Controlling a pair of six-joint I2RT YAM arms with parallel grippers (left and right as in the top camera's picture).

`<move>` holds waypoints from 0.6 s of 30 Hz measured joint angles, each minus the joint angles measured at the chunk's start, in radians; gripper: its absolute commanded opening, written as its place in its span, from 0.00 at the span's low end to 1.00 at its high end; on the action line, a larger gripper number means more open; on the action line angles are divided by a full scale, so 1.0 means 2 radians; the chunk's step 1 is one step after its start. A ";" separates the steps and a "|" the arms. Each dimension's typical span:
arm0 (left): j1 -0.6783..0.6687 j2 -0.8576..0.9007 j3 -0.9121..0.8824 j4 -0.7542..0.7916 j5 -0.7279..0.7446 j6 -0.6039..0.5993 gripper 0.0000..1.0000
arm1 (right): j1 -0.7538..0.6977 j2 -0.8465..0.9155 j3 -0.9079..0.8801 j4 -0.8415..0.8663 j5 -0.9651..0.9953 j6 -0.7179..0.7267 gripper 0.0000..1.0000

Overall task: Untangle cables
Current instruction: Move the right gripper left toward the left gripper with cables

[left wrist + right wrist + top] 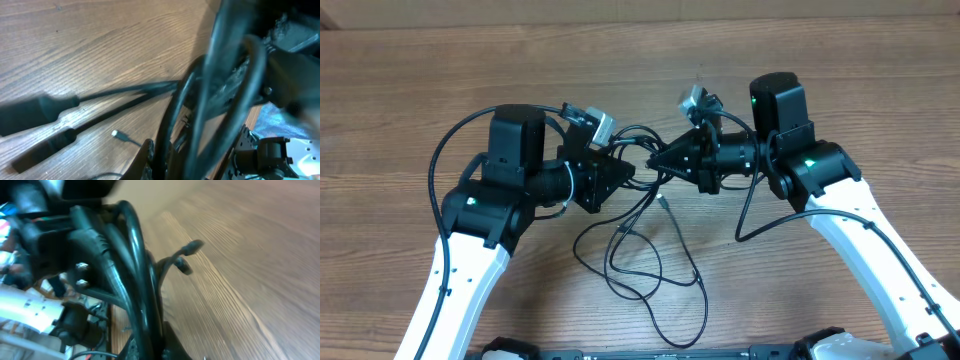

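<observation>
The fingers (620,172) of the left gripper (630,172) are pressed shut on the thin black flexible cables (642,262). The fingers (665,160) of the right gripper (652,163), almost tip to tip with the left, sit among the same cords, and they stand only slightly apart, though I cannot tell whether they grip. From between the grippers the cables trail down into loose overlapping loops on the brown wood-grain table (820,60), with one small silvery plug tip (663,200) just below the grippers.
</observation>
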 measured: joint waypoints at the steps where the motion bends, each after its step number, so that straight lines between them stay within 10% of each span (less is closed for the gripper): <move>1: 0.000 0.000 0.000 -0.001 0.000 0.000 0.04 | 0.000 0.000 0.000 -0.009 0.016 0.001 0.27; 18: 0.000 0.001 0.000 0.000 -0.002 0.002 0.04 | -0.002 0.000 0.000 -0.054 0.149 0.002 0.43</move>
